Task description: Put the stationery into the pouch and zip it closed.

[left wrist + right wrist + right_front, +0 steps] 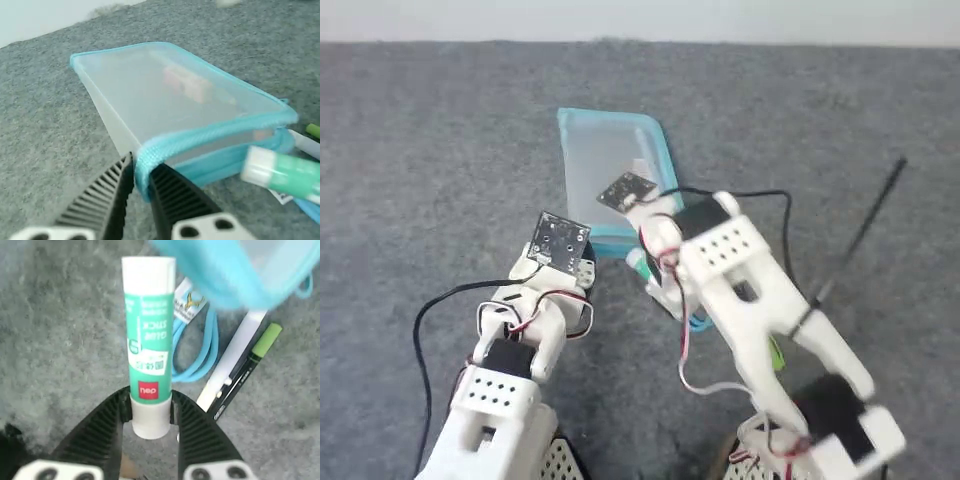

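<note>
The translucent pouch (610, 165) with light-blue zipper trim lies on the grey carpet, and a pinkish item (192, 85) shows through its side. My left gripper (141, 176) is shut on the zipper edge at the pouch's (165, 95) near corner, holding the mouth up. My right gripper (150, 415) is shut on the base of a green-and-white glue stick (149, 340). The glue stick's (280, 172) white cap end sits just in front of the pouch opening (225, 275). In the high view both grippers, left (588, 268) and right (645, 265), sit at the pouch's near edge.
Under the right arm lie a white pen (230, 362), a black pen with a green cap (252, 357) and a blue cord loop (200, 357). A thin black rod (875, 210) sticks out from the right arm above the carpet. The table's far edge runs along the back.
</note>
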Controlling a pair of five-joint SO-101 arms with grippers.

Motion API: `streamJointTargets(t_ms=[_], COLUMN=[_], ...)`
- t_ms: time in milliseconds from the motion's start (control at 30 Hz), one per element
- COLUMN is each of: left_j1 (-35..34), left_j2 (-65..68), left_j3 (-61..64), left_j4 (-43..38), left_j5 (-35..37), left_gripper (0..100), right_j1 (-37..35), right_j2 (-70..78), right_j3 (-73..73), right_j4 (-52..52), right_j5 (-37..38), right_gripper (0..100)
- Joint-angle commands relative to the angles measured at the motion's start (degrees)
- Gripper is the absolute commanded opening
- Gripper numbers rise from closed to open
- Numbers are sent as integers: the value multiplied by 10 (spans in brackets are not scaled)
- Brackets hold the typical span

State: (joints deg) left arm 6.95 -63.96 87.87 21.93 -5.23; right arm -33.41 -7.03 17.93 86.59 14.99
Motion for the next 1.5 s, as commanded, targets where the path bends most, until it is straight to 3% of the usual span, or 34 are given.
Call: streamJointTargets(t_ms=[0, 367, 567, 633, 767, 833, 1167, 1467], left_j1=[19, 92, 97, 97, 93, 93, 89, 34], left_j2=[-13, -13, -13, -13, -13, -13, -13, -13], left_j3=[-6, -6, -6, -6, -6, -6, -6, -7], left_j4=[-20, 4, 7, 7, 7, 7, 5, -11], left_j5=[4, 2, 2, 2, 2, 2, 2, 7], left_gripper=[11, 11, 11, 11, 11, 11, 11, 11], right_j1=[-3, 57, 80, 80, 76, 76, 76, 80], right_j2=[44, 195, 262, 283, 310, 314, 306, 178], right_j3=[-87, -281, -411, -443, -465, -465, -479, -482], right_j4=[-5, 24, 82, 104, 118, 119, 145, 162], right_j5=[-20, -74, -133, -135, -132, -114, -105, -89], right_gripper=[6, 7, 12, 46, 207, 248, 243, 242])
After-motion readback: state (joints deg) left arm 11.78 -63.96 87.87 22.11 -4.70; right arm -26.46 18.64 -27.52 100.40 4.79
